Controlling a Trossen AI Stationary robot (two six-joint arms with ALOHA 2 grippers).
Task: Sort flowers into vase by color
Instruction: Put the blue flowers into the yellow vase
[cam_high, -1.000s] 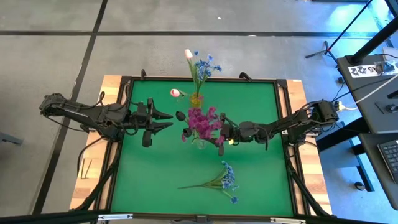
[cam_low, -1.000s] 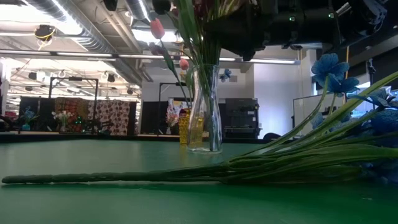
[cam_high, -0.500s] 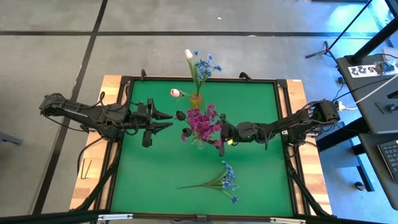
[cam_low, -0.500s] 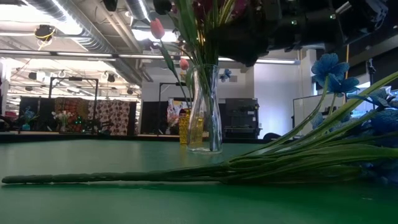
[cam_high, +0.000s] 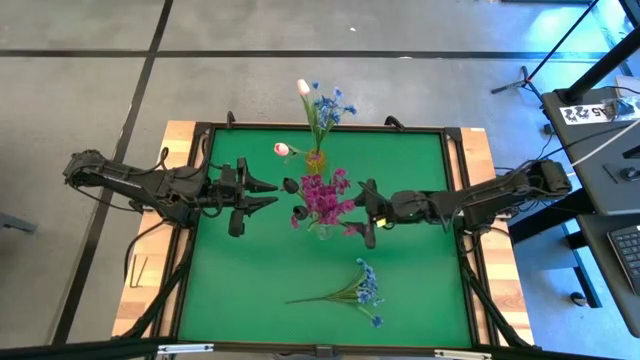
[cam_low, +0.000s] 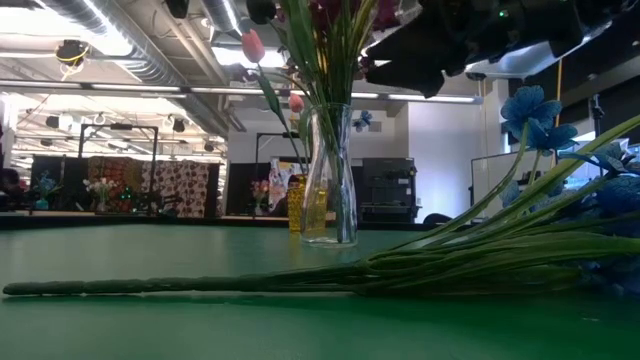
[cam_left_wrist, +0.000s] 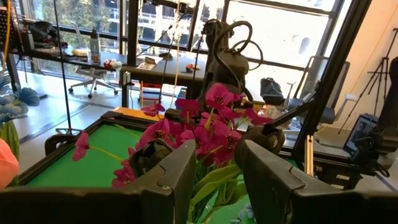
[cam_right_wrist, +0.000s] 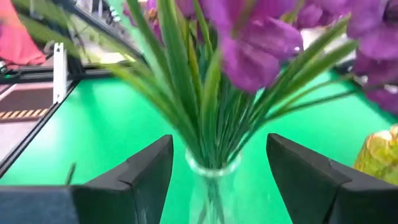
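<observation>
High view: the right gripper (cam_high: 364, 213) is sitting just beside the clear vase (cam_high: 321, 230) of magenta flowers (cam_high: 322, 196) at mid worktop (cam_high: 420, 290), and it has pulled back a little from the blooms compared with a second ago, when it was pressed in among them. Its fingers are spread wide and holding nothing; in the right wrist view they are framing the vase neck (cam_right_wrist: 211, 171) and the green stems with clear gaps on both sides. Judgement: the magenta bunch has just been let go into that vase, so that colour looks done.

The left gripper (cam_high: 268, 193) is hanging over the worktop on the other side of the vase, unchanged, fingers partly open and empty; the left wrist view is showing the magenta flowers (cam_left_wrist: 205, 127) beyond them.

The blue flower spray (cam_high: 358, 288) is still lying flat on the worktop near the front edge, well apart from both grippers, so probably next to go. A yellow vase (cam_high: 315, 159) toward the back is holding blue blossoms and a pink tulip (cam_high: 303, 87); another pink bud (cam_high: 281, 149) is leaning out just beside it.

Hard to make out: the small dark buds by the magenta bunch, and whether the pink bud's stem is in the yellow vase. The low view is cutting off the blooms at the top, and the blue flower spray (cam_low: 560, 230) runs out of frame.
</observation>
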